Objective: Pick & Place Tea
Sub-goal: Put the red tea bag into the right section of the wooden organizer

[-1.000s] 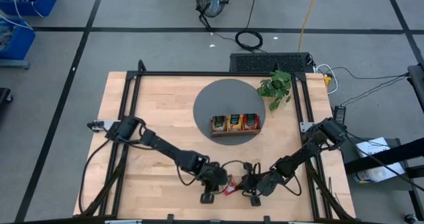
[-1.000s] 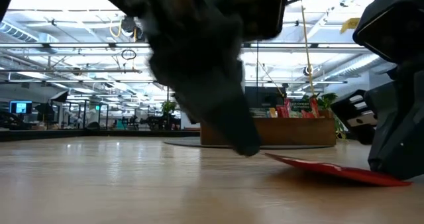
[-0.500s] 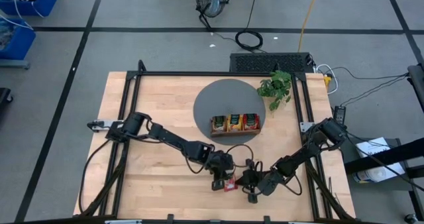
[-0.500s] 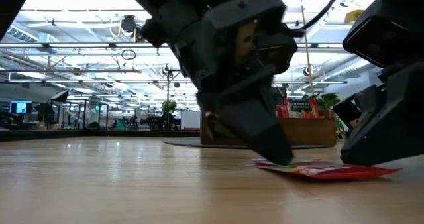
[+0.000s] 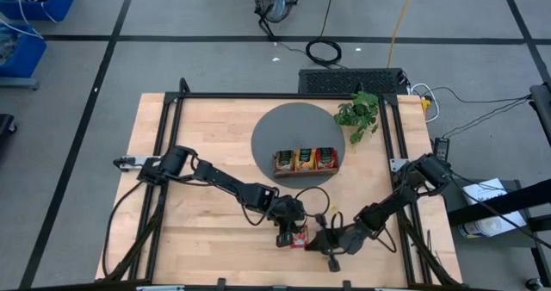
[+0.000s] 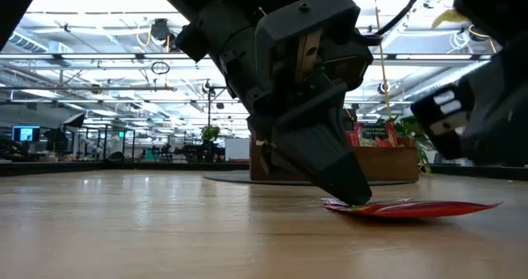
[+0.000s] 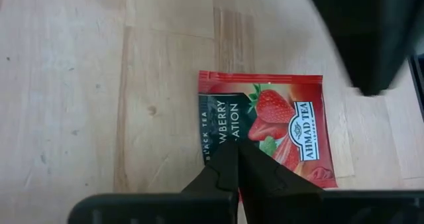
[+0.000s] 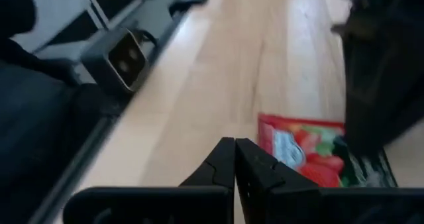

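Note:
A red tea sachet (image 7: pixel 278 131) with a strawberry picture lies flat on the wooden table near its front edge (image 5: pixel 299 237). My left gripper (image 7: pixel 237 148) is shut, with its tips down on the sachet. My right gripper (image 8: pixel 234 143) is also shut. It hovers just beside the sachet (image 8: pixel 308 148), on the side toward the table's right edge, and is raised off it in the low view (image 6: pixel 478 122). More tea sachets stand upright in a brown wooden tray (image 5: pixel 306 160) on a grey round mat (image 5: pixel 280 127). My left gripper presses its shut fingertips (image 6: pixel 353 195) down on the sachet's printed face (image 7: pixel 228 128), by the dark green band. The fingers slant down from above and from the table's left. The sachet lies on the table, its right end (image 6: pixel 491 205) barely raised.
A small green plant (image 5: pixel 360 112) stands at the mat's far right. Black frame rails (image 5: pixel 168 153) run along the table's sides. Bare wood lies to the left of the sachet (image 5: pixel 207 231).
My left gripper has moved toward the table's right edge and down, landing its shut tips on the sachet's left end. The sachet now lies flatter. My right gripper, which rested on the sachet's right end, has tipped up and come off it.

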Tool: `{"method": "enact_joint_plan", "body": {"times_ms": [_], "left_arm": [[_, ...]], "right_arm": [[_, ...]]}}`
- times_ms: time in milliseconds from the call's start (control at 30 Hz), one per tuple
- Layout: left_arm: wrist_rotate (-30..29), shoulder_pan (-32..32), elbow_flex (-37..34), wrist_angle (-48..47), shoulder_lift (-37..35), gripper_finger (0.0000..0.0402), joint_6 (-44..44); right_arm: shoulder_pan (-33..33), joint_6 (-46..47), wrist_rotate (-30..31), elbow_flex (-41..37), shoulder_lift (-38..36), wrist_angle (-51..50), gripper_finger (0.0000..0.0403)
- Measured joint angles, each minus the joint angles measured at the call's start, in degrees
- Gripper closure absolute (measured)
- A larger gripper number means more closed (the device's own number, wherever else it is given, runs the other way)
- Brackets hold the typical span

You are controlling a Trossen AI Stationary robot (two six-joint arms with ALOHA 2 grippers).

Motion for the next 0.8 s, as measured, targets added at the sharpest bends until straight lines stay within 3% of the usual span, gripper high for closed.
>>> {"method": "enact_joint_plan", "body": {"times_ms": [167,400,633,800], "left_arm": [[-0.01,0.02,-0.03,0.0,0.04,0.0387,-0.02],[-0.07,0.02,-0.09,1.23,0.09,0.0396,0.15],[1.79,0.2,-0.22,1.06,-0.95,0.0358,1.71],[1.12,0.2,-0.39,-4.27,-5.13,0.033,4.87]], "right_arm": [[-0.09,3.67,0.2,0.0,0.16,-5.5,0.0403],[-0.89,7.0,0.27,0.17,4.1,-4.35,0.0403],[-1.51,8.17,-0.88,0.21,4.63,-4.92,0.0403],[-1.51,9.46,-0.95,-0.56,4.72,-5.73,0.0403]]}}
